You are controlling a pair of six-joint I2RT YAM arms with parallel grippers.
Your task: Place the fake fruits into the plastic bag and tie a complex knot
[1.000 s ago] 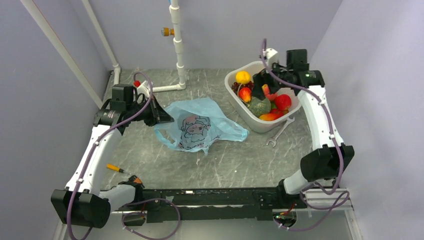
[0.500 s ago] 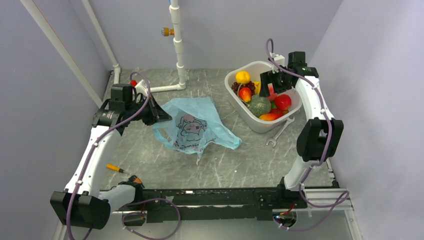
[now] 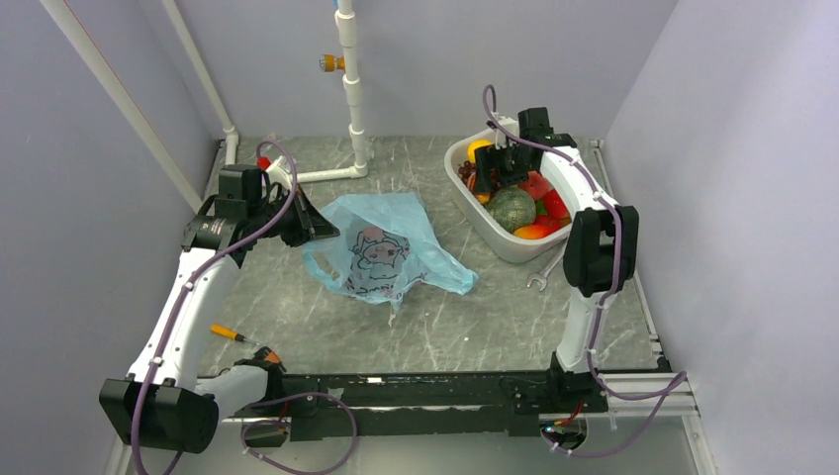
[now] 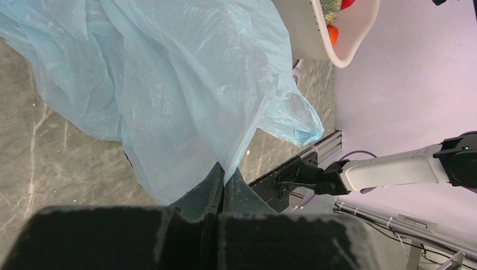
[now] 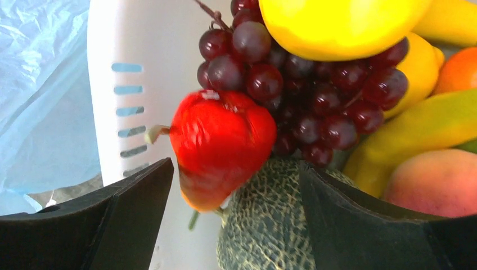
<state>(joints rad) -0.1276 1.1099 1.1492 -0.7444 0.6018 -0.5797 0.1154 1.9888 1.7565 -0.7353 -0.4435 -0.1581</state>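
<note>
The left gripper (image 4: 224, 179) was pinched shut on the edge of the light-blue plastic bag (image 3: 386, 252), which lay crumpled mid-table (image 3: 465, 327). Further right, the right gripper (image 5: 236, 169) hung wide open inside the white basket (image 5: 112, 34), jaws flanking a red fruit (image 5: 219, 140) beside dark grapes (image 5: 315, 95) and a netted melon (image 5: 264, 236).

Under the right gripper (image 3: 492, 181): white slotted basket (image 3: 507, 243), its slots showing left of the fingers in the wrist view. Toward the bases and right of that gripper: silver wrench (image 3: 551, 265), flat on the grey marbled table (image 3: 445, 317), just beside the basket's near wall. Well apart from the left gripper (image 3: 322, 230), nearer the bases and to its left: orange-handled screwdriver (image 3: 230, 333). Beyond it, slightly right: upright white pipe (image 3: 353, 99).
</note>
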